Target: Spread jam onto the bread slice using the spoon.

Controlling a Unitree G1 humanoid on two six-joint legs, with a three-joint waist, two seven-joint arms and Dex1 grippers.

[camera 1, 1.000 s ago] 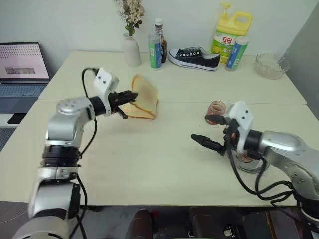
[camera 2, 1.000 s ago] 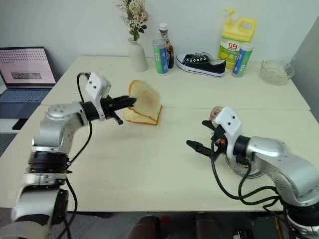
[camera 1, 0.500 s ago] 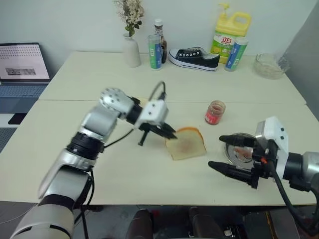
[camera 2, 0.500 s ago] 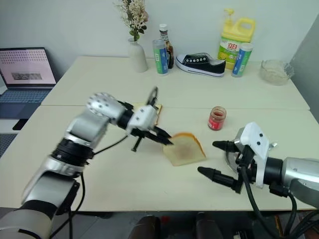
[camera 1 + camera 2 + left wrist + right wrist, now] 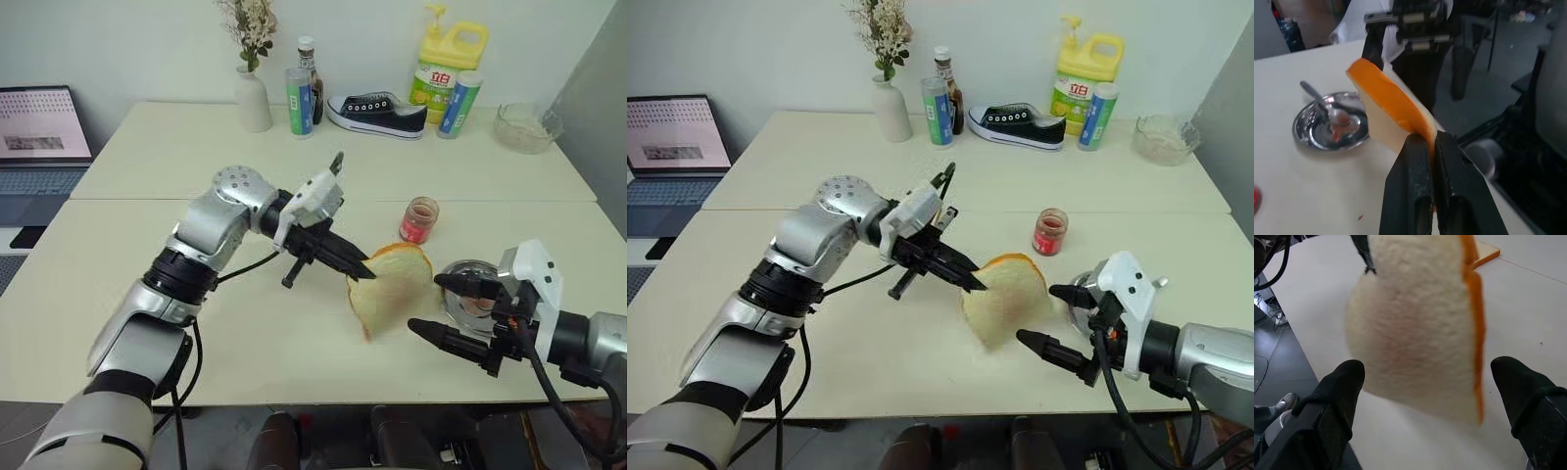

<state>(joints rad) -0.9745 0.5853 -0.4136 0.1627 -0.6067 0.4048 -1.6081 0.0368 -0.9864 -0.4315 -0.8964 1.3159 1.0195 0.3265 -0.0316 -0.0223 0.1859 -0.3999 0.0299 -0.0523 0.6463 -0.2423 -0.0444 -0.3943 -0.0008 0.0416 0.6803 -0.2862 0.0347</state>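
Bread slice [image 5: 1007, 299] hangs above the desk [image 5: 872, 352], tilted on edge, its crust pinched between the shut fingers of the left gripper [image 5: 972, 284]. Nearest the viewer, the right gripper [image 5: 1048, 318] stands wide and empty just beside the slice, its open fingers facing the slice's broad face. Just behind that gripper lies the spoon [image 5: 1320, 100], jam-smeared, in a round steel plate [image 5: 1312, 139]. Farther back stands the jam [image 5: 1049, 231] jar. The right arm is judged nearer the spoon.

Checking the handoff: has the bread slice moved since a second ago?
Yes. The bread slice, in the left gripper, went from near the vase to below the jam jar.
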